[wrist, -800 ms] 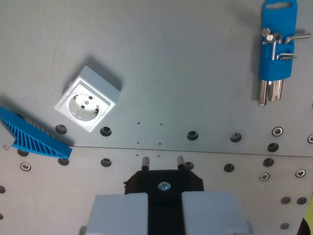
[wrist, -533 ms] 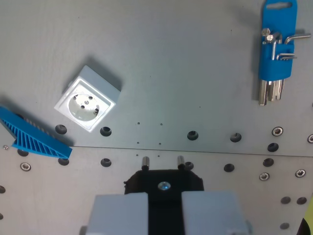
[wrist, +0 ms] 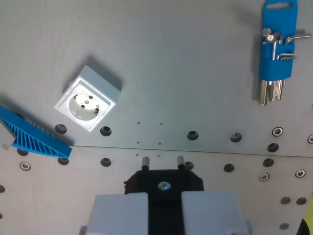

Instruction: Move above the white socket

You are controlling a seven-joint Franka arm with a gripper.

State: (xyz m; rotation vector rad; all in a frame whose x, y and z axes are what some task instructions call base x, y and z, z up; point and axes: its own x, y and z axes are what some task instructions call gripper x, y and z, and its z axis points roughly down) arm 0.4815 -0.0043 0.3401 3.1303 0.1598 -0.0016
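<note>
The white socket (wrist: 87,104) lies on the grey metal plate at the wrist view's left, turned at an angle, face up. My gripper (wrist: 164,198) is at the bottom centre, to the right of and below the socket in the picture. Its two grey fingers (wrist: 120,211) are shut on a black plug (wrist: 164,182), whose two metal pins (wrist: 145,162) point up the picture. The plug is well apart from the socket.
A blue ribbed wedge (wrist: 32,138) lies just below and left of the socket. A blue holder of hex keys (wrist: 276,49) lies at the top right. The plate (wrist: 195,73) has rows of screw holes across its lower half.
</note>
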